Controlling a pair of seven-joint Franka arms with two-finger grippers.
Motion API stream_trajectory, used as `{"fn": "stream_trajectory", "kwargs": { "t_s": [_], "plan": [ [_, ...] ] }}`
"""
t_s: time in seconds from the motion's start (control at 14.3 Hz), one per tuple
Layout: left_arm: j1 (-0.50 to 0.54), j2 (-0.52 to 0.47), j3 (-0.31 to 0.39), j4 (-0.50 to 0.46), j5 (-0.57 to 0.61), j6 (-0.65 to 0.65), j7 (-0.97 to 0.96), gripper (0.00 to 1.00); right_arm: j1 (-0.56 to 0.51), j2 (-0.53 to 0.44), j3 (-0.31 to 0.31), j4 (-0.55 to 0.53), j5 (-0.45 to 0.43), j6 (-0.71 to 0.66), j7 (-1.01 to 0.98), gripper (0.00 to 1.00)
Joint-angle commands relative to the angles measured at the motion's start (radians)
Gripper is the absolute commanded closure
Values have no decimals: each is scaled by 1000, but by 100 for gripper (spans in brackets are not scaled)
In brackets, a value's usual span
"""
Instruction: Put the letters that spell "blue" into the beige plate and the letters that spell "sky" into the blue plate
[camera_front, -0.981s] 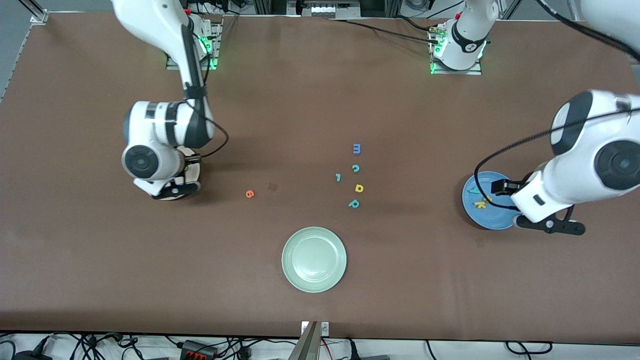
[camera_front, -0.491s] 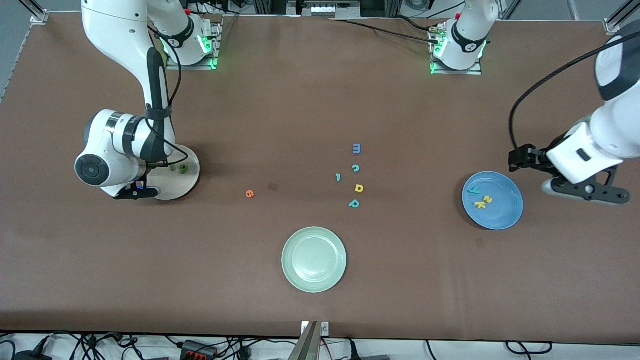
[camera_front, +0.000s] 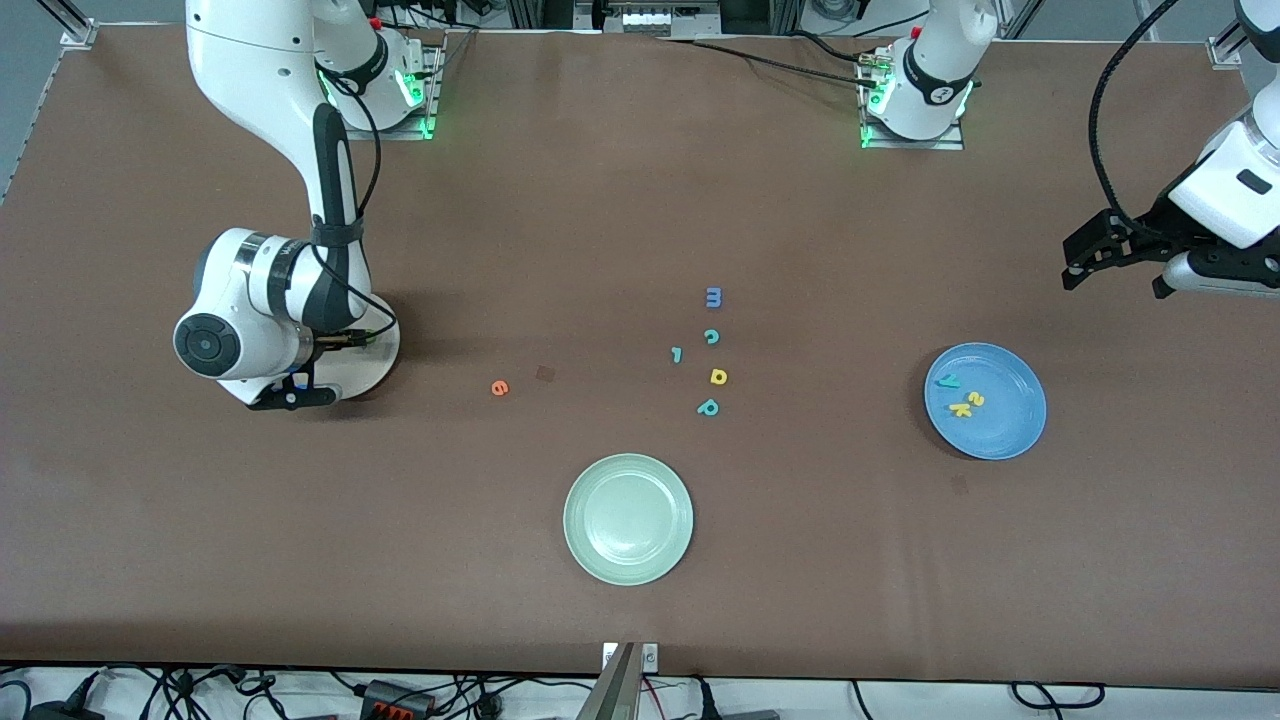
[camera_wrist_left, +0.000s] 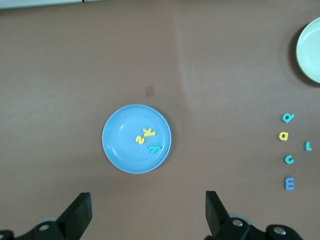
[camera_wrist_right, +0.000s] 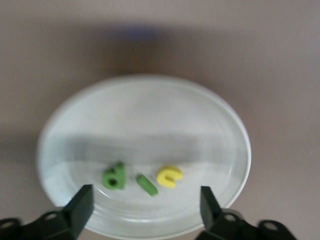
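Three letters, green d (camera_wrist_right: 114, 176), dark green l (camera_wrist_right: 147, 184) and yellow u (camera_wrist_right: 169, 176), lie in the beige plate (camera_wrist_right: 220, 125) under my wide, empty right gripper (camera_wrist_right: 145, 207). I lift straight, then go for the orange e (camera_front: 500, 387) on the table. My left gripper (camera_wrist_left: 145, 215) waits wide past the blue plate (camera_front: 1010, 430).

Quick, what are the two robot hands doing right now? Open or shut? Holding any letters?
Left gripper: open, holding nothing, above the round blue plate.
Right gripper: open, holding nothing, over the round beige plate.
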Motion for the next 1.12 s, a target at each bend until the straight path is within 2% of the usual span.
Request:
{"fn": "stream_trajectory", "kwargs": {
  "t_s": [0.0,0.14,0.21,0.28,0.49,0.63,0.91,1.05],
  "plan": [
    [-14,7,18,-14,-5,8,27,0,22,16,10,127,22,-2,24,0],
    [-23,9,9,-11,35,13,26,0,14,68,72,246,43,0,59,0],
    [-26,9,7,-9,59,13,26,0,14,91,83,307,46,0,63,0],
    [-28,9,6,-5,59,13,26,0,25,91,89,325,46,0,79,0],
    [-26,20,4,7,56,13,26,0,52,96,149,337,46,38,111,0],
    [-28,21,3,11,58,13,26,0,40,107,229,322,45,112,200,0],
    [-26,23,3,11,52,10,26,0,60,142,276,291,49,123,266,0],
    [-28,21,3,14,50,10,26,0,62,134,281,250,106,139,258,0]
  ]
}}
